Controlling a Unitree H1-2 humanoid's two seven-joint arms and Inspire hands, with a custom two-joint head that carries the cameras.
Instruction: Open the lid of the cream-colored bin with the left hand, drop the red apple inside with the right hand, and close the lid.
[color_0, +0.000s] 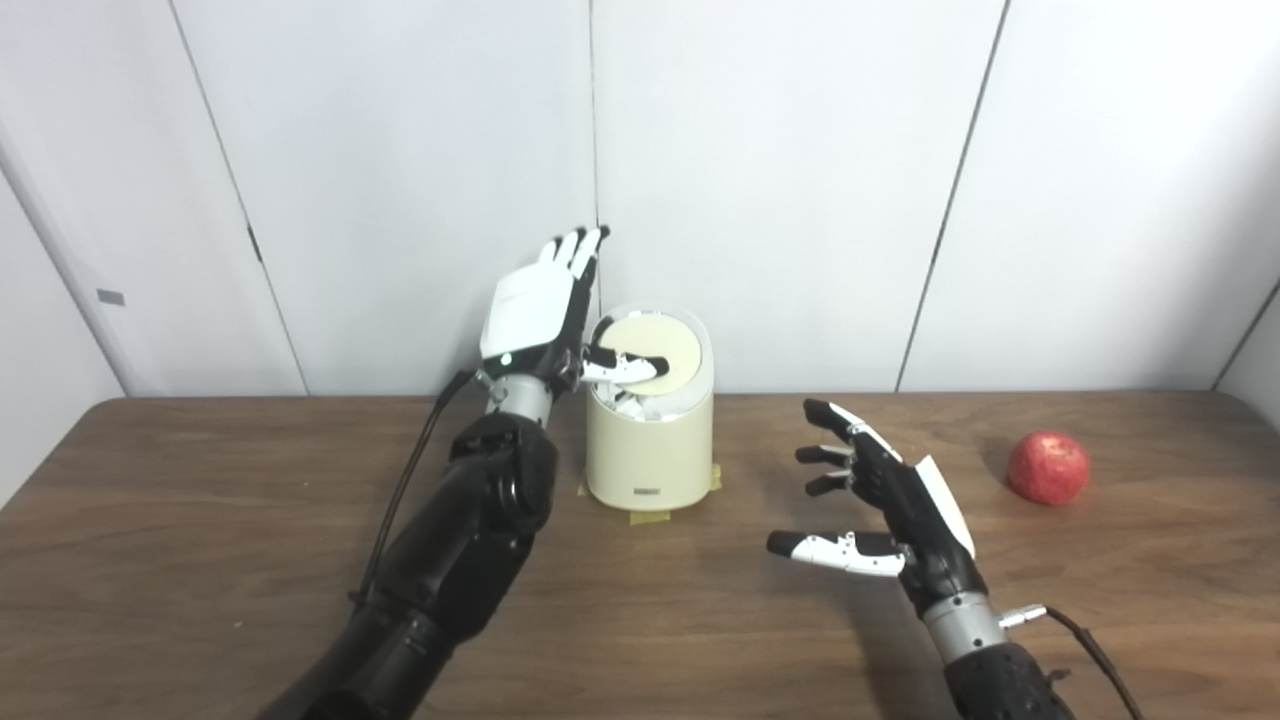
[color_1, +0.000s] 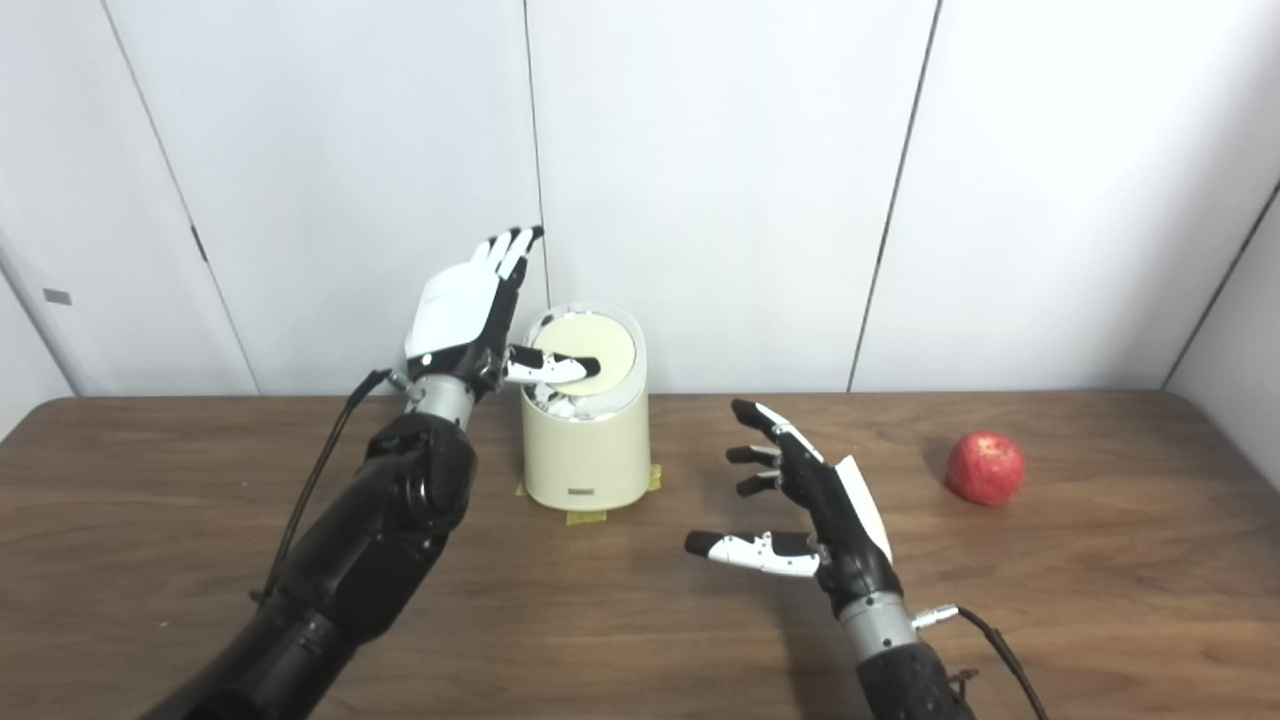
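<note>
The cream-colored bin (color_0: 650, 455) stands at the back middle of the wooden table, taped down at its base. Its round lid (color_0: 655, 352) is tilted, but shut, with my left hand reflected in the glossy rim around it. My left hand (color_0: 540, 315) is raised beside the bin's left side, fingers straight up and spread, open, with its thumb lying across the lid's front. The red apple (color_0: 1047, 467) lies on the table far to the right. My right hand (color_0: 880, 500) hovers open above the table between bin and apple, holding nothing.
Yellow tape tabs (color_0: 648, 518) stick out under the bin. White wall panels (color_0: 780, 150) rise right behind the table's back edge. A cable (color_0: 1085, 640) trails from the right wrist.
</note>
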